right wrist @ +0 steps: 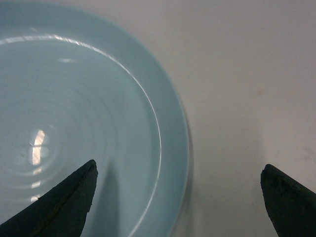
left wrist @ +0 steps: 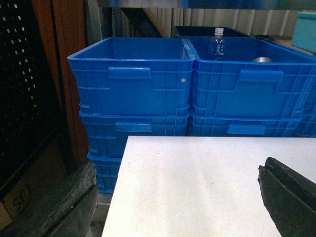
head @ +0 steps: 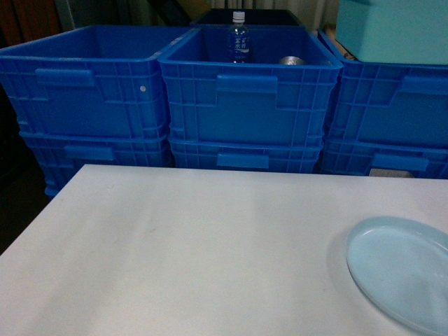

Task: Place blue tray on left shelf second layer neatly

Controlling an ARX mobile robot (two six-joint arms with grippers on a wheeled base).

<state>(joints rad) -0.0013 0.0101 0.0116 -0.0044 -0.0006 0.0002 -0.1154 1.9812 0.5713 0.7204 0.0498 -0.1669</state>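
My right pincer hovers wide open astride the blue tray's rim, gripping nothing. The tray lies flat on the worktop; lifting and shelving both remain undone.

tray: pale blue plastic, glossy, smooth, bright glints and faint concentric rings on its floor
table: white, matt, smooth, a few faint scuffs
crates: deep blue plastic, ribbed walls, slight sheen
bottle: clear plastic, white cap, printed label
fingers: black, matt, looked rubbery
panel: dark, perforated, looked like metal
board: reddish brown, wood-like grain
box: teal, matt, smooth
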